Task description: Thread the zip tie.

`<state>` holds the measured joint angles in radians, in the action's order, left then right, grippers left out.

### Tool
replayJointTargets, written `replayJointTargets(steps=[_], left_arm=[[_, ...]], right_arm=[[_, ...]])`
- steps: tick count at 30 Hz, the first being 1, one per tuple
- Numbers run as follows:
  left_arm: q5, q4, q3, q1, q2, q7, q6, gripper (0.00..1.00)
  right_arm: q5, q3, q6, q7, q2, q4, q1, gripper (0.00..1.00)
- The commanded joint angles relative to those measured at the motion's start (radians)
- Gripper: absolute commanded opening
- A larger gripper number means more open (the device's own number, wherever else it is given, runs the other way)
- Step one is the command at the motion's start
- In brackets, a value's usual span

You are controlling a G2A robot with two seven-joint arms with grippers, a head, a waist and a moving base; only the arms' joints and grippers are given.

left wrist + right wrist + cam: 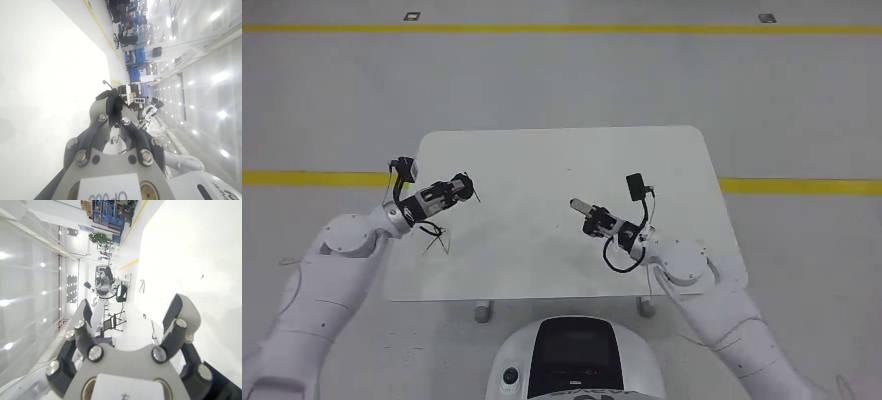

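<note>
My left gripper (466, 186) (111, 94) hovers over the left part of the white table (562, 160), shut on a thin black zip tie (107, 84). The tie's short end with its small square head sticks out past the fingertips. My right gripper (576, 206) (132, 306) is over the middle of the table, open wide with nothing between its fingers, and points toward the left gripper. A wide stretch of bare tabletop separates the two grippers.
A few loose black zip ties (434, 238) (141, 285) lie crossed near the table's left edge, below the left arm. A tiny dark speck (202, 276) lies on the tabletop. A yellow floor line (802, 185) runs past the table.
</note>
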<state>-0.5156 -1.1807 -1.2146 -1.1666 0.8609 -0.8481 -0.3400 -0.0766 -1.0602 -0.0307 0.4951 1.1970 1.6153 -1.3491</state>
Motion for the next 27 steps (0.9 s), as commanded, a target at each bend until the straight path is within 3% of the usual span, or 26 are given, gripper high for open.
replayJointTargets(steps=[1,4,7,13,19,23,27], left_arm=[[-0.007,0.004,0.0,-0.005,0.001,0.021,0.009,0.0],[-0.041,0.013,0.005,-0.007,0.008,0.04,0.0,0.0],[-0.079,0.021,0.016,-0.001,0.021,0.072,0.0,0.0],[-0.111,0.048,0.034,0.014,0.045,0.058,0.0,0.0],[-0.136,0.074,-0.005,-0.008,0.055,0.031,0.0,0.0],[-0.135,0.075,-0.012,-0.02,0.058,0.014,0.0,0.0],[-0.135,0.075,-0.012,-0.02,0.058,0.014,0.0,0.0]], right_arm=[[0.0,0.0,0.0,0.0,0.0,0.0,0.0,1.0],[-0.004,0.002,0.011,-0.005,0.001,0.006,-0.004,1.0],[0.01,0.042,-0.022,0.011,0.01,-0.014,0.038,1.0],[-0.043,0.204,-0.04,0.059,0.068,-0.16,0.225,1.0],[-0.117,0.382,-0.035,0.098,0.156,-0.351,0.398,1.0],[-0.155,0.438,0.008,0.062,0.202,-0.445,0.448,1.0],[-0.149,0.441,0.026,0.041,0.208,-0.454,0.453,1.0]])
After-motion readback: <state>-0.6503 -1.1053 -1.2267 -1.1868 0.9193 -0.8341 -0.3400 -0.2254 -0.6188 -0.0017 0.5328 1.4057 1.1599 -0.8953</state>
